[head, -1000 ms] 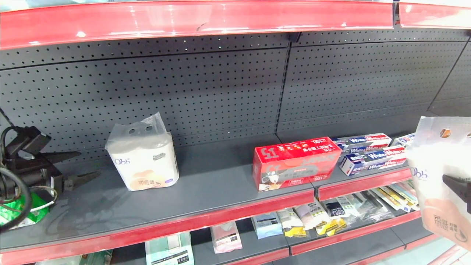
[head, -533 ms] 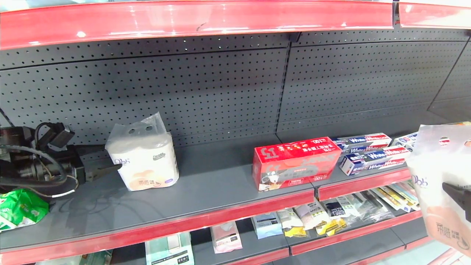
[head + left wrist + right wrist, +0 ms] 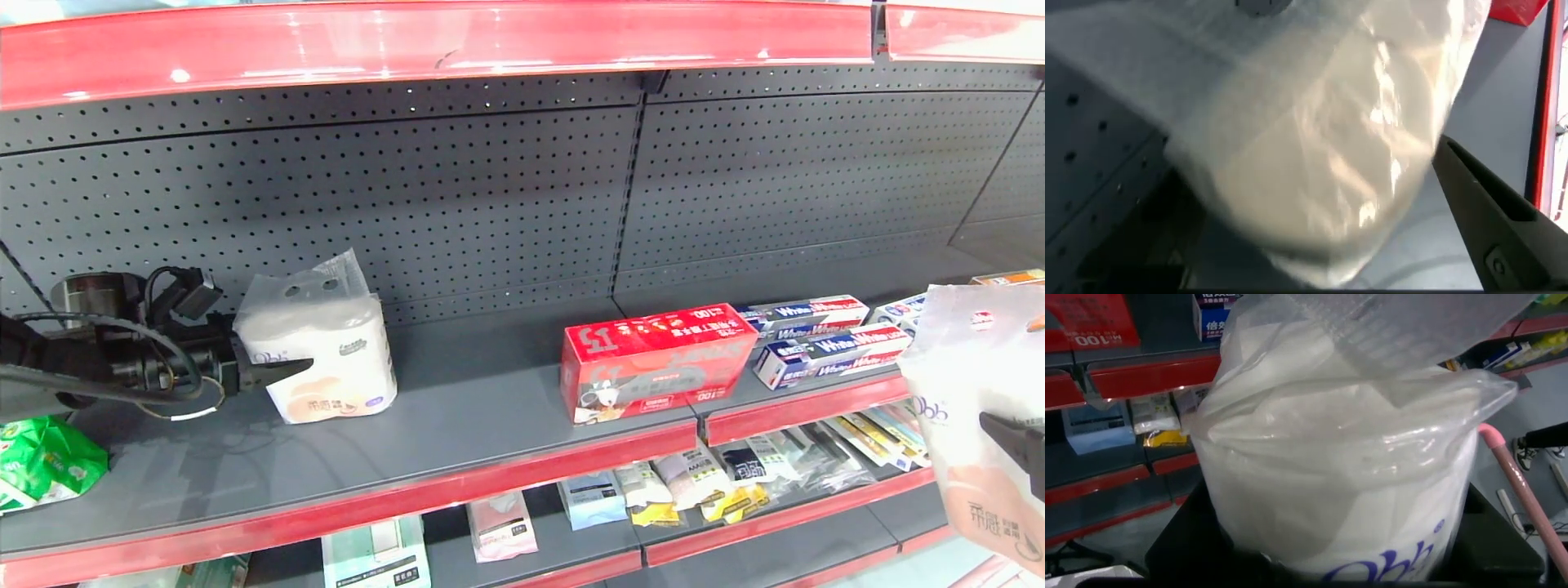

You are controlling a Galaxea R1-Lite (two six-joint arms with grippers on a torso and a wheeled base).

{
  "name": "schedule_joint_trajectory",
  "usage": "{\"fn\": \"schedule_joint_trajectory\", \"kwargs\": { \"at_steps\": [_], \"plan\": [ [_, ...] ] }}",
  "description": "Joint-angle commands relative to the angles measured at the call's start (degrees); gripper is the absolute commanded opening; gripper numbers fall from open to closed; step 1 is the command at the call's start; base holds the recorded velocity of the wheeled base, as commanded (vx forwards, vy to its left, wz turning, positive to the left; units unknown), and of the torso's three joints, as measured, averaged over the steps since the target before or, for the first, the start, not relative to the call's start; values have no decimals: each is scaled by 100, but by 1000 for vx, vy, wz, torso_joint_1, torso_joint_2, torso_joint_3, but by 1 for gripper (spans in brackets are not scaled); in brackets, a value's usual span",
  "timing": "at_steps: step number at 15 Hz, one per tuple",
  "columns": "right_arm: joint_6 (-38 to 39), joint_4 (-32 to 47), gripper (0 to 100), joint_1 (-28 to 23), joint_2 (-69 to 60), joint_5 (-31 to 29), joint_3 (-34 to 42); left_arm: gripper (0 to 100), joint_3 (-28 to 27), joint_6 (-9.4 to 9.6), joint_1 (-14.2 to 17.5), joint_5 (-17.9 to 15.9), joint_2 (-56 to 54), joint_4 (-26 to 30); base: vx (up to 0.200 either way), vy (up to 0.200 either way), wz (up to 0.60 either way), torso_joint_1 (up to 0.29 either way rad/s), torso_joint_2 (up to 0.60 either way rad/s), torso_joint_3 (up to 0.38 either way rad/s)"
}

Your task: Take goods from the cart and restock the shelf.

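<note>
**Soft packs, gentle squeeze**

At the left of the frame the left tool (image 3: 282, 359) straddles a toilet roll pack (image 3: 326, 351) standing on the grey shelf (image 3: 490, 408). Its jaws are apart, with one finger along the pack's front. At the far right the right tool (image 3: 1012, 441) is clamped on a second pack (image 3: 967, 384), held in the air before the shelves. Both look light, squashy and slick in plastic wrap, so I'd grip the sides, not the loose top flap.

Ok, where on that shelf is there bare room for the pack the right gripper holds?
Widest bare shelf: between the standing pack and the red box; the held pack should fit. Also the front strip. Crowded: toothpaste boxes right of the red box; left gripper and green bag left of the standing pack.
</note>
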Motion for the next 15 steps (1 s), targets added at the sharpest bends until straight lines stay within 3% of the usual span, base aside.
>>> {"fn": "schedule_joint_trajectory", "kwargs": {
  "at_steps": [1, 5, 10, 11, 15],
  "plan": [
    [1, 1, 0, 6, 12, 3, -3, 100, -184, -4, -112, -4, 164, -9, 0, 0, 0, 0, 0, 0],
    [-122, 1, 0, 6, -6, -6, -3, 100, -465, -153, -288, -4, 313, -9, 0, 0, 0, 0, 0, 0],
    [-131, 1, 0, 6, 3, -50, -3, 100, -483, -170, -437, -4, 322, -9, 0, 0, 0, 0, 0, 0],
    [-131, 1, 0, 6, 3, -50, -3, 0, -483, -179, -472, -4, 322, 0, 0, 0, 0, 0, 0, 0],
    [-131, 1, 0, 6, 12, -59, -3, 0, -412, -250, -481, -40, 313, 0, 0, 0, 0, 0, 0, 0]
  ]
}}
